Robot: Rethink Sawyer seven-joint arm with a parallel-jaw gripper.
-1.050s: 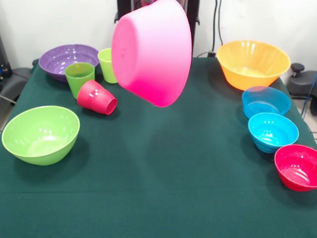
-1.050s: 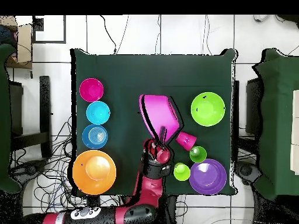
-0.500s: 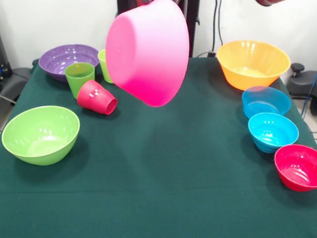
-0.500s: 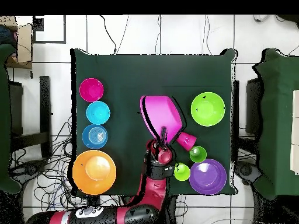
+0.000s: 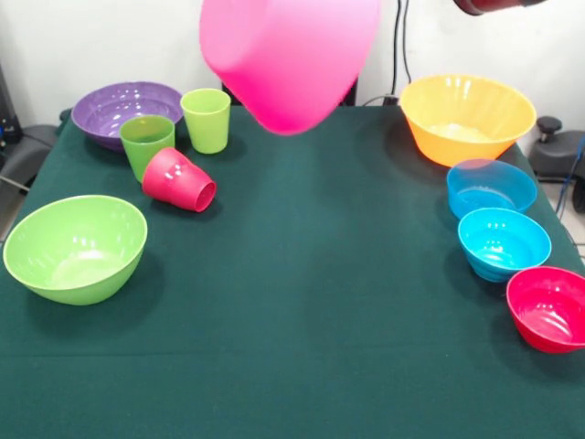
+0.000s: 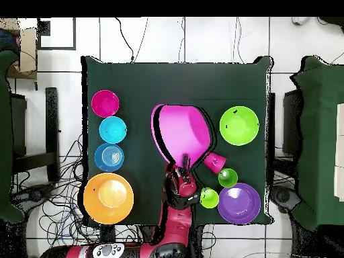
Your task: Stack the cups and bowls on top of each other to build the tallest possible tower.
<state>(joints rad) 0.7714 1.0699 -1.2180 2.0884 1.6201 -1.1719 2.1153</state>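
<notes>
Count: seven glossy round plastic bowls (image 5: 76, 247), four large, three small. Three small glossy tapered plastic cups (image 5: 146, 144): two upright, one red on its side.

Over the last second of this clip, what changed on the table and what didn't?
The pink bowl, held at its rim by the hand, rose higher above the table and turned from tilted sideways toward bottom-up, uncovering the lime cup behind it. Nothing was let go. The red cup lies tipped as before; the other bowls and the green cup stayed put.
</notes>
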